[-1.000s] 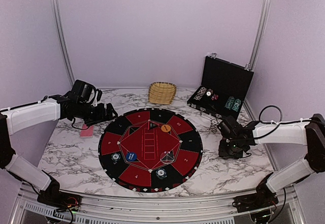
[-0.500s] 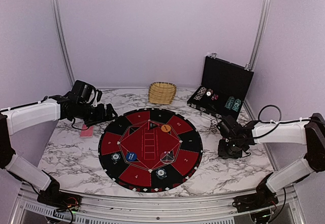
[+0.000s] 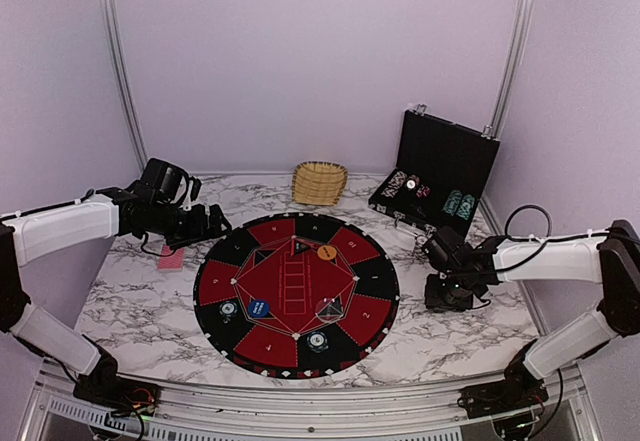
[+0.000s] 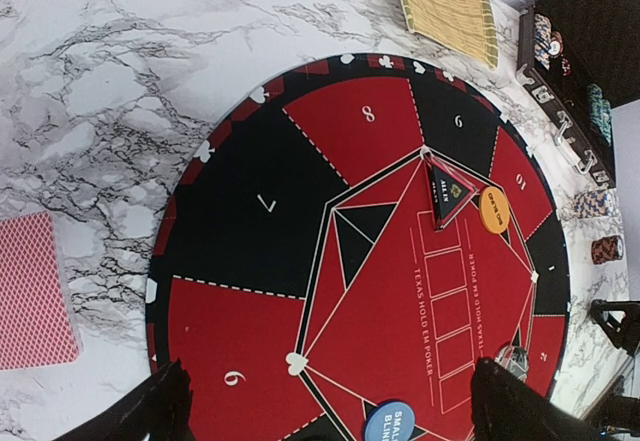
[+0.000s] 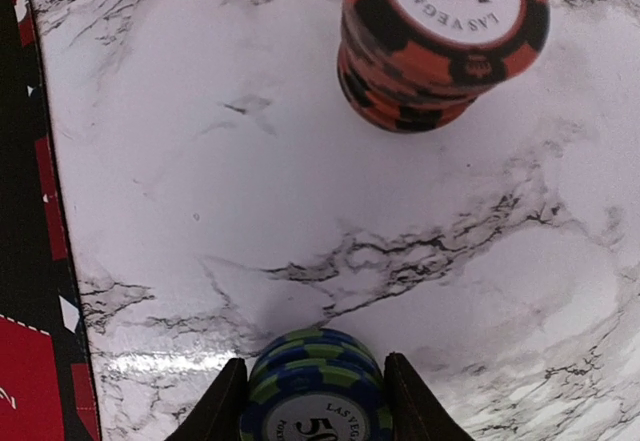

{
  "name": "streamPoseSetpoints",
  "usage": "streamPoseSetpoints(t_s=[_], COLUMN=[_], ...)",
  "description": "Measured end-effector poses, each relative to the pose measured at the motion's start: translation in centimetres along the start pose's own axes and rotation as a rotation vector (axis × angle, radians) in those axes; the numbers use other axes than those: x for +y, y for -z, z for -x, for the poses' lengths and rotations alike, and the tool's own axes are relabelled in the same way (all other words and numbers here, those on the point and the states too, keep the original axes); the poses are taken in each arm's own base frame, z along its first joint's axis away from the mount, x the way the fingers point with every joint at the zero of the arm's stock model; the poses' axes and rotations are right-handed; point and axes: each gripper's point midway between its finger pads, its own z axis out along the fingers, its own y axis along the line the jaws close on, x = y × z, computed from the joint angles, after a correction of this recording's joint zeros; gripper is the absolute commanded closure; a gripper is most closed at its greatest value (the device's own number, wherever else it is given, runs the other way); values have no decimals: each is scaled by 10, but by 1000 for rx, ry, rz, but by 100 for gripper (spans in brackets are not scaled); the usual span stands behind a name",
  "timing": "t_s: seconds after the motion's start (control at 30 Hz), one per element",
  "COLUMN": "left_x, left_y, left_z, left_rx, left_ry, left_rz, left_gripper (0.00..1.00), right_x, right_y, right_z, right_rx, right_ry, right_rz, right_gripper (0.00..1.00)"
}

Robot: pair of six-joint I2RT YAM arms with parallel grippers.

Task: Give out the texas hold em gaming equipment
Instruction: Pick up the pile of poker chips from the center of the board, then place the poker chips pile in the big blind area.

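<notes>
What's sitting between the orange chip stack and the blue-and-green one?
Nothing: the right wrist view shows only bare marble table between the orange chip stack and the blue-and-green chip stack.

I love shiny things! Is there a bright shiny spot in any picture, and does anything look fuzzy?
Right wrist view: a white glare patch sits on the marble table, just left of the blue-and-green chip stack. Left wrist view: the mat and its lettering look sharp, but the camera's own fingers are dark and fuzzy at the bottom edge. Top view: soft, even light with no bright spot.
</notes>
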Motion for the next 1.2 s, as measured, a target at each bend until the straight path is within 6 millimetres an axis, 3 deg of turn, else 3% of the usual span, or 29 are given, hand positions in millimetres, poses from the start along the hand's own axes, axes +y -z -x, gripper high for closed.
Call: streamPoseSetpoints(t_s=[0.4, 0.73, 0.97, 1.2], left_x=[4, 7, 9, 10], left_y=[-1, 1, 1, -1], left_z=[-3, -4, -7, -12], left_rx=[6, 4, 10, 23], left_ry=[6, 10, 11, 15], left_rz=[7, 10, 11, 8], left_gripper=[1, 1, 1, 1], right_x=[23, 65, 93, 127], right_y=[9, 21, 23, 12], right_z=[4, 15, 36, 57], right_rx=[-9, -24, -34, -37], right_ry=[41, 107, 158, 246], right_rz=[33, 79, 90, 89], right_gripper=[74, 74, 74, 73])
